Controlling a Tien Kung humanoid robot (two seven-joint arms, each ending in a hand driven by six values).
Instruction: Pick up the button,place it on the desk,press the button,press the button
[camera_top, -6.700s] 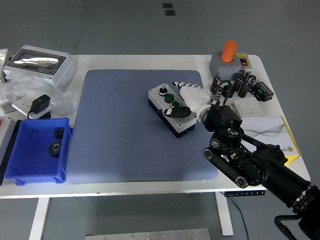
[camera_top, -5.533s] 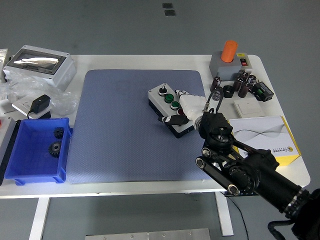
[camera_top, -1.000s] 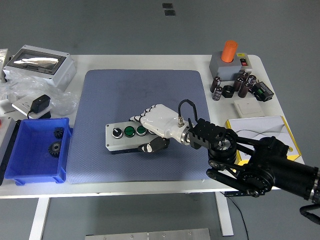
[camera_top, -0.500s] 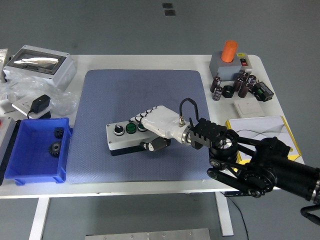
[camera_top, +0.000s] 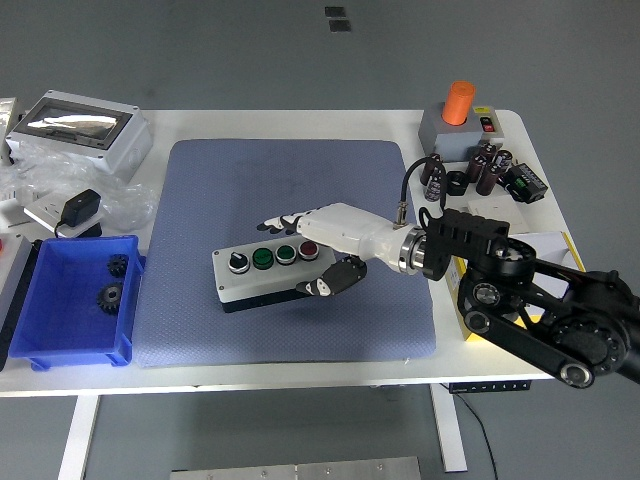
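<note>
One button box (camera_top: 270, 274), two gears (camera_top: 109, 282), one blue bin (camera_top: 70, 345), one orange cylinder (camera_top: 459, 102)

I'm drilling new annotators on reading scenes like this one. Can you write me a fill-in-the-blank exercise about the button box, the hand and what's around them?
1. The button box lies on the ____ mat.
2. Its top carries one black knob, two green buttons and one ____ button.
3. The only robot hand in view is the ____ hand, its fingers spread over the box.
4. The gears sit inside the ____ bin.

Missing words: blue-grey; red; right; blue
</note>
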